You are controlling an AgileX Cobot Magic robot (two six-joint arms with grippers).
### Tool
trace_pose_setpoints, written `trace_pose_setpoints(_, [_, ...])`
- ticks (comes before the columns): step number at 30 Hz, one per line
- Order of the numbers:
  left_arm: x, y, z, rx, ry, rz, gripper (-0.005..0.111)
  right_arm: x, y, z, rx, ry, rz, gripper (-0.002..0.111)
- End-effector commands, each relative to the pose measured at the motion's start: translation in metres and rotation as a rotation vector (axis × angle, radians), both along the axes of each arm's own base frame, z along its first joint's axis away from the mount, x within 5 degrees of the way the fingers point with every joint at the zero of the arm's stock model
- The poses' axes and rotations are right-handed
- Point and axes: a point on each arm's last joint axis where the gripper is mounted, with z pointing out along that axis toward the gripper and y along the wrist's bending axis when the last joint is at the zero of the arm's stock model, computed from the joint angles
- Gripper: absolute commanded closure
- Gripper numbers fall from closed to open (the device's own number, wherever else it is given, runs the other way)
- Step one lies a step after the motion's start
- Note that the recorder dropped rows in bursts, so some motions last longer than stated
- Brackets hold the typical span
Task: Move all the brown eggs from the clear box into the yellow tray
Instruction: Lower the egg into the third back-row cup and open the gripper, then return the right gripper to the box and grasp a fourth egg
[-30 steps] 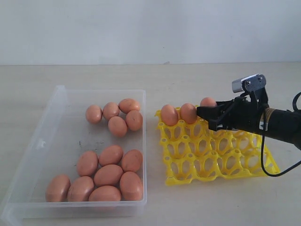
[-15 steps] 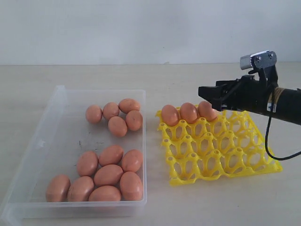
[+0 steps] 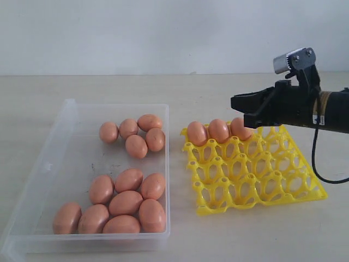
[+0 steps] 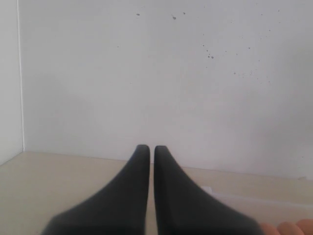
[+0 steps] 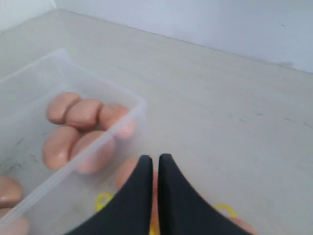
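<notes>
The clear box [image 3: 65, 125] lies on the left and holds several brown eggs [image 3: 125, 202] in two clusters. To its right is the yellow tray [image 3: 256, 180], with three brown eggs [image 3: 218, 130] in its far row. My right gripper [image 3: 235, 103] hovers just above that row, over the third egg [image 3: 240, 129], shut and empty. In the right wrist view its fingertips [image 5: 152, 157] meet above a tray egg [image 5: 126, 174], with the box's eggs [image 5: 80, 113] beyond. My left gripper [image 4: 146, 148] is shut on nothing and does not show in the exterior view.
The pale tabletop [image 3: 218, 87] runs back to a white wall. A black cable [image 3: 316, 164] hangs from the right arm over the tray's right side. The tray's other cups [image 3: 240, 185] hold nothing.
My right gripper has lifted off the third egg, which stays in the tray, and drawn up and back to the right. Its jaws have closed.
</notes>
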Motion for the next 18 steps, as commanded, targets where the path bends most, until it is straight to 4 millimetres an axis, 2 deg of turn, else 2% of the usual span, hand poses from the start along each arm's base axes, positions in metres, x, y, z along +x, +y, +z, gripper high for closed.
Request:
trace_pose_setpoints(1, [0.000, 0.000, 0.000, 0.009, 0.001, -0.001, 0.103, -0.012, 0.039, 0.019, -0.152, -0.053, 0.088, 0.109])
trace_pose_setpoints(7, [0.000, 0.000, 0.000, 0.009, 0.001, -0.001, 0.103, -0.020, 0.105, 0.038, -0.548, -0.120, 0.008, 0.109])
trace_pose_setpoints(11, [0.000, 0.000, 0.000, 0.009, 0.001, -0.001, 0.103, -0.030, 0.136, 0.060, -0.738, -0.207, -0.056, 0.109])
trace_pose_setpoints(15, [0.000, 0.000, 0.000, 0.009, 0.001, -0.001, 0.103, -0.040, 0.162, 0.079, -0.692, -0.213, -0.052, 0.109])
trace_pose_setpoints(18, [0.000, 0.000, 0.000, 0.009, 0.001, -0.001, 0.103, -0.046, 0.176, 0.091, -0.610, -0.144, -0.022, 0.109])
